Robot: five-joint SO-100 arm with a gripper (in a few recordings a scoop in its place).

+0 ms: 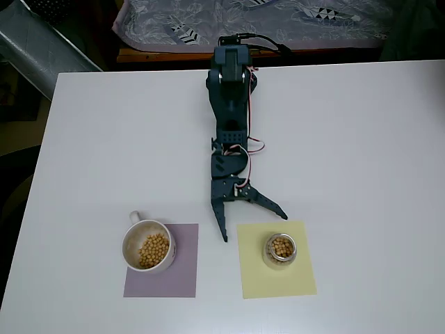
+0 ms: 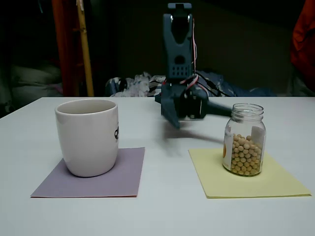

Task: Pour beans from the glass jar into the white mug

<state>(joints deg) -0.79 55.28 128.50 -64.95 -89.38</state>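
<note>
The glass jar [image 1: 281,249] [image 2: 244,139] stands upright on a yellow mat [image 1: 275,259] [image 2: 248,173], about two thirds full of tan beans [image 1: 281,247] [image 2: 245,155]. The white mug [image 1: 147,245] [image 2: 87,136] sits on a purple mat [image 1: 162,261] [image 2: 96,173], its handle toward the far side, with more beans [image 1: 153,250] inside. My dark blue gripper [image 1: 254,226] [image 2: 201,119] hangs open above the table between the two mats, behind the jar. One finger [image 1: 267,202] points toward the jar and the other [image 1: 218,216] toward the gap between the mats. Nothing is between them.
The white table [image 1: 361,153] [image 2: 162,216] has free room on both sides and in front of the mats. A patterned cloth [image 1: 264,21] lies beyond the far edge behind the arm's base [image 1: 231,66].
</note>
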